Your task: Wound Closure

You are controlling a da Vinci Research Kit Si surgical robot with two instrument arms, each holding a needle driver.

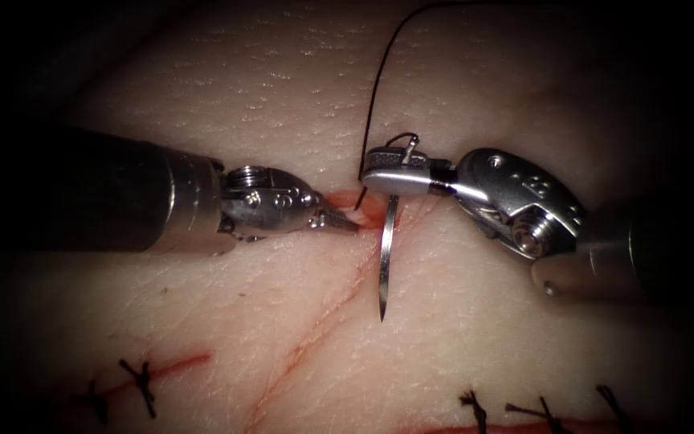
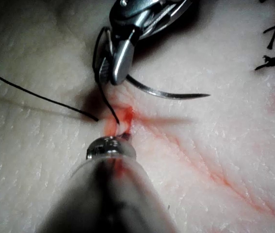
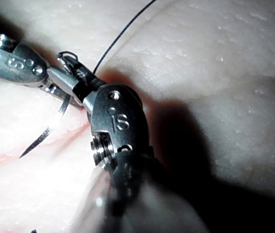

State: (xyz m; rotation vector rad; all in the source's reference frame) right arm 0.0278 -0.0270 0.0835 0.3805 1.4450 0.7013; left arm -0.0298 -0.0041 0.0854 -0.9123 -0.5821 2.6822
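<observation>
Right tool (image 1: 395, 178) gripping needle (image 1: 385, 265) near its tail, tip toward camera – seemingly clear of tissue (image 1: 475, 337)

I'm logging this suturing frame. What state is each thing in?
Right tool: shut on the needle near its thread end.
Needle: out of the tissue, tip free.
Left tool: tips at the cut.
Thread: trails from the needle.

Both tools, left (image 1: 345, 223) and right (image 1: 395, 173), are polished, glossy metal on matt dark shafts, the needle (image 1: 385, 257) is smooth bright steel, the thread (image 1: 373, 104) matt black, and the tissue (image 1: 283, 96) pale, finely pebbled, moist-looking.
</observation>
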